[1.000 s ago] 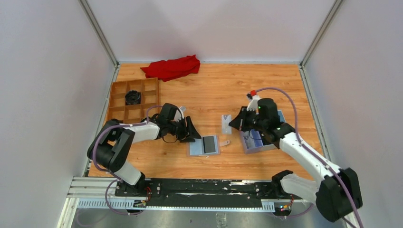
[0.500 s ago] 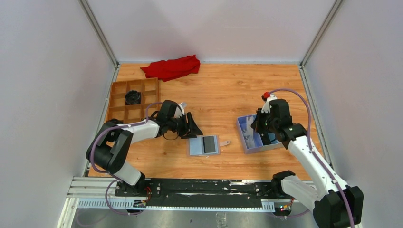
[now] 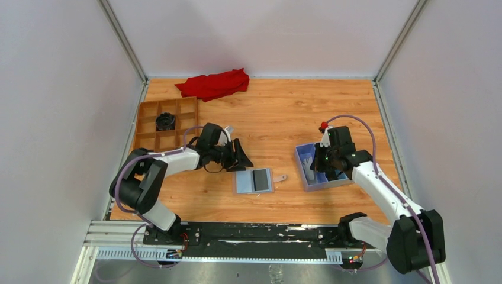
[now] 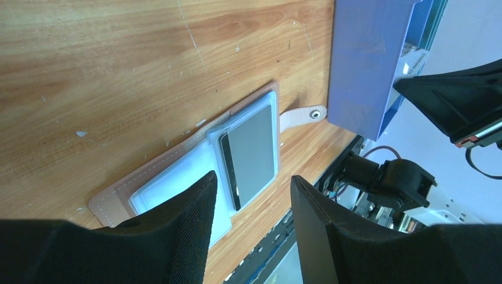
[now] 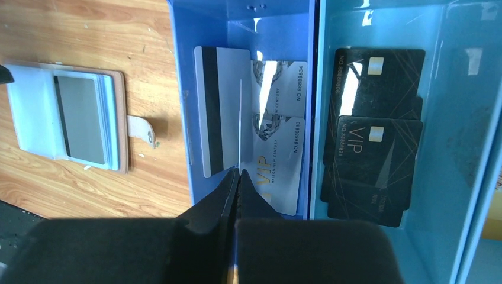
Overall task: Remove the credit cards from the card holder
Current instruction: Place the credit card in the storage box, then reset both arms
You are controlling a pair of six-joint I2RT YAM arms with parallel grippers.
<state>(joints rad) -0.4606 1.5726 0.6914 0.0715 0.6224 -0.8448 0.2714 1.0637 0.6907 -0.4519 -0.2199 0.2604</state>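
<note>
The card holder lies open on the table, tan outside and pale blue inside, with a dark panel and a snap strap. My left gripper is open and empty, just above the holder's left half. My right gripper is shut on a pale grey card, seen edge-on, held inside the blue box. More pale cards lie below it, and black cards lie in the teal half. The holder also shows in the right wrist view.
A brown compartment tray holding a black object stands at the left. A red cloth lies at the back. Grey walls close in both sides. The blue box's wall stands just right of the holder.
My right gripper has carried the pale card from over the table rightward into the blue box and lowered it. My left gripper has stayed by the holder.
</note>
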